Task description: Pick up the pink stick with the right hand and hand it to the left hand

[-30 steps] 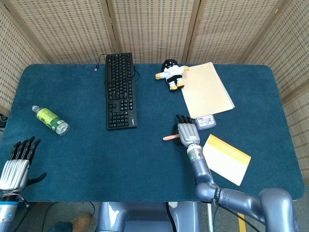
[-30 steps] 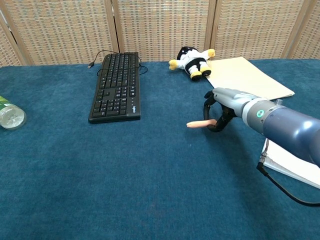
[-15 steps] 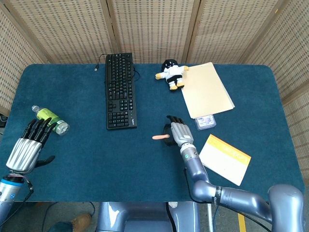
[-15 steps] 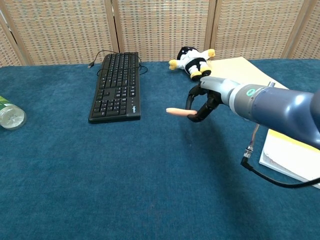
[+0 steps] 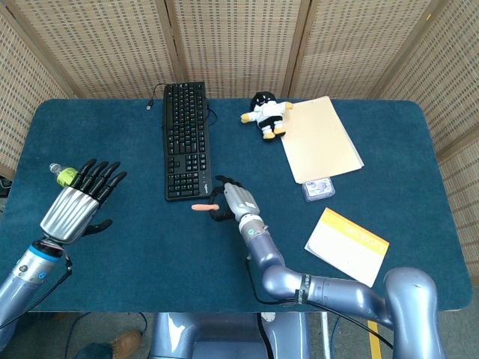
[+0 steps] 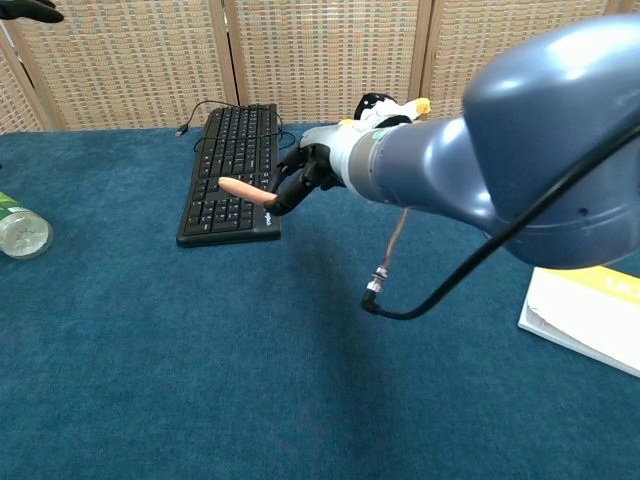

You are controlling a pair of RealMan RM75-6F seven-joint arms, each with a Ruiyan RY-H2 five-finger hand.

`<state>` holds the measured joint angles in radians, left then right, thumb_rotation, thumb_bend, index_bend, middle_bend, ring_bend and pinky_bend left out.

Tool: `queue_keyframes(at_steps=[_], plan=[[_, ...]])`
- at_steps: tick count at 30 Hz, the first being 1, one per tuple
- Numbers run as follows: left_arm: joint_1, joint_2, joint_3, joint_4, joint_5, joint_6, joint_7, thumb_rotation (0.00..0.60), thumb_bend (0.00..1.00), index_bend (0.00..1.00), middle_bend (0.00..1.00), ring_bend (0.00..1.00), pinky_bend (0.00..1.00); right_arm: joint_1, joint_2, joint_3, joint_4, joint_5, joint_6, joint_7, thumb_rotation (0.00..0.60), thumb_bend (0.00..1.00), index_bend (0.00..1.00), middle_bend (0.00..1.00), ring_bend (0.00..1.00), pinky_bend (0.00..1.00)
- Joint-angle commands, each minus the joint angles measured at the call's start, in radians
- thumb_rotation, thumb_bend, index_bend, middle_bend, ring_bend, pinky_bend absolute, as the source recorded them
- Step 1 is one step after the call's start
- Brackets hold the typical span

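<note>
Robot hand (image 5: pixel 233 200) around slim pink stick (image 5: pixel 203 207)

counts, placed relative to the keyboard (image 5: pixel 186 140): there was one keyboard, black. one pink stick (image 5: pixel 203 207) sat just off its near right corner, pinched in the right hand (image 5: pixel 233 200). hands: two, the left hand (image 5: pixel 75 206) well to the keyboard's left, fingers spread and holding nothing. one green-labelled bottle (image 5: pixel 66 176) lay further left, mostly hidden behind that hand. one plush toy (image 5: pixel 265 114) was right of the keyboard's far end, one manila folder (image 5: pixel 322 140) beyond the toy, one small card (image 5: pixel 318 188) at the folder's near edge, one yellow-and-white booklet (image 5: pixel 346 246) furthest toward the near right.
</note>
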<state>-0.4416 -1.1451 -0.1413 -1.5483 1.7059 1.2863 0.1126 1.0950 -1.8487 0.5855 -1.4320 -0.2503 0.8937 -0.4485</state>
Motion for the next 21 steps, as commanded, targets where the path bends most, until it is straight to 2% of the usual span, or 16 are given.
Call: queue_keyframes(at_steps=[1,6,10,12,16,21], plan=[[-0.033,-0.027,-0.002,0.025,0.016,-0.023,-0.016,0.6,0.0,0.05,0.0,0.0,0.0,0.017,-0.015,0.002,0.015,0.014,-0.005,0.012,0.6,0.58,0.67,0.17,0.0,0.05],[-0.08,-0.079,0.002,0.064,0.029,-0.054,-0.049,0.6,0.0,0.15,0.0,0.0,0.0,0.033,-0.035,-0.012,0.038,0.019,-0.003,0.028,0.6,0.59,0.67,0.16,0.0,0.05],[-0.119,-0.139,0.005,0.099,0.03,-0.079,-0.088,0.6,0.0,0.31,0.0,0.0,0.0,0.039,-0.05,-0.024,0.057,0.021,-0.01,0.044,0.6,0.6,0.68,0.16,0.0,0.05],[-0.15,-0.198,0.003,0.126,0.037,-0.092,-0.084,0.6,0.0,0.37,0.0,0.0,0.0,0.04,-0.057,-0.042,0.066,0.018,-0.018,0.048,0.6,0.61,0.68,0.17,0.0,0.05],[-0.185,-0.277,-0.01,0.171,0.014,-0.109,-0.026,0.6,0.09,0.38,0.0,0.0,0.0,0.039,-0.061,-0.054,0.076,0.011,-0.028,0.066,0.6,0.62,0.68,0.16,0.0,0.05],[-0.208,-0.317,-0.001,0.184,-0.004,-0.137,0.003,0.6,0.16,0.4,0.0,0.0,0.0,0.037,-0.058,-0.06,0.071,0.007,-0.033,0.083,0.6,0.62,0.68,0.17,0.0,0.05]])
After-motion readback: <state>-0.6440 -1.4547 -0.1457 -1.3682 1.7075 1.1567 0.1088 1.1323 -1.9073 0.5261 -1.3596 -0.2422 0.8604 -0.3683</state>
